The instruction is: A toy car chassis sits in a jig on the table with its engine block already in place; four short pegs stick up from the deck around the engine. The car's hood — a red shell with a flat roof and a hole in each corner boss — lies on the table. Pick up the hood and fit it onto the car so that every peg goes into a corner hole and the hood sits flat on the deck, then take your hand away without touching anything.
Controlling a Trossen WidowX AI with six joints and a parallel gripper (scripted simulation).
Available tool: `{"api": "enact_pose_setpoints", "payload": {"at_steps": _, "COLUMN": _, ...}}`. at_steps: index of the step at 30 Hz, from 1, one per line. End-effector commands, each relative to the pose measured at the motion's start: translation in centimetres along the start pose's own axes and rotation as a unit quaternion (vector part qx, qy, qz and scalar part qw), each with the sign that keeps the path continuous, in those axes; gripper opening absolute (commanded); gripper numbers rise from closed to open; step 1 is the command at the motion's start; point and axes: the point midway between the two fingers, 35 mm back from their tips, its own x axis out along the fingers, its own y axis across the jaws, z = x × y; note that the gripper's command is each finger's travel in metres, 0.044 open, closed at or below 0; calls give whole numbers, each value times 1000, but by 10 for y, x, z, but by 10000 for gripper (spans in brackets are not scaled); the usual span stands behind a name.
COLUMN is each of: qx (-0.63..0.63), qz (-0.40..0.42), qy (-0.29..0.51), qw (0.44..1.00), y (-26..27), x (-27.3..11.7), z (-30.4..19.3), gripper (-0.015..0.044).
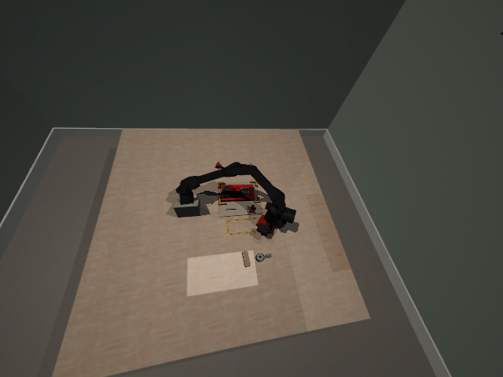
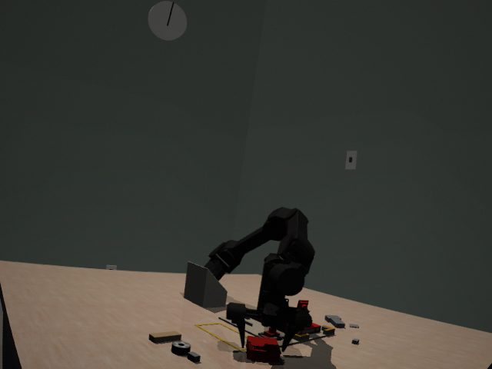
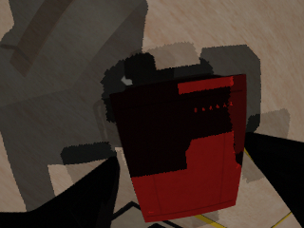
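Observation:
The red hood (image 1: 262, 221) (image 2: 260, 352) (image 3: 197, 184) lies on the table, in front of the jig and at the right end of a yellow outline. My gripper (image 1: 266, 229) (image 2: 263, 348) (image 3: 182, 151) is open and low over the hood, with one dark finger on each side of it and a gap to each. Nothing is between the fingers in a grip. The red chassis (image 1: 237, 192) (image 2: 310, 327) sits in its jig with yellow corner brackets behind the gripper. Its pegs are too small to make out.
A yellow outline rectangle (image 1: 226, 228) (image 2: 210, 324) is marked left of the hood. A wooden block (image 1: 246, 258) (image 2: 164, 337), a round washer (image 1: 259, 257) (image 2: 181, 347) and a small grey block (image 2: 193, 356) lie nearby. The arm's base pedestal (image 1: 186, 210) (image 2: 202, 287) stands left. Grey pieces (image 2: 334, 320) lie right.

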Motion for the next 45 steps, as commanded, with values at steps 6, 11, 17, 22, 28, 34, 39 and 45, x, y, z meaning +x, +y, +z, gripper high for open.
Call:
{"api": "enact_pose_setpoints", "payload": {"at_steps": 6, "qx": 0, "qz": 0, "qy": 0, "qw": 1000, "y": 0, "x": 0, "z": 0, "gripper": 328}}
{"api": "enact_pose_setpoints", "payload": {"at_steps": 11, "qx": 0, "qz": 0, "qy": 0, "qw": 1000, "y": 0, "x": 0, "z": 0, "gripper": 295}}
{"api": "enact_pose_setpoints", "payload": {"at_steps": 17, "qx": 1, "qz": 1, "qy": 0, "qw": 1000, "y": 0, "x": -1, "z": 0, "gripper": 196}}
{"api": "enact_pose_setpoints", "payload": {"at_steps": 22, "qx": 1, "qz": 1, "qy": 0, "qw": 1000, "y": 0, "x": -9, "z": 0, "gripper": 65}}
{"api": "enact_pose_setpoints", "payload": {"at_steps": 28, "qx": 1, "qz": 0, "qy": 0, "qw": 1000, "y": 0, "x": -28, "z": 0, "gripper": 0}}
{"api": "enact_pose_setpoints", "payload": {"at_steps": 34, "qx": 1, "qz": 0, "qy": 0, "qw": 1000, "y": 0, "x": -48, "z": 0, "gripper": 0}}
{"api": "enact_pose_setpoints", "payload": {"at_steps": 39, "qx": 1, "qz": 0, "qy": -1, "qw": 1000, "y": -1, "x": -67, "z": 1, "gripper": 0}}
{"api": "enact_pose_setpoints", "payload": {"at_steps": 45, "qx": 1, "qz": -1, "qy": -1, "qw": 1000, "y": -1, "x": -84, "z": 1, "gripper": 0}}
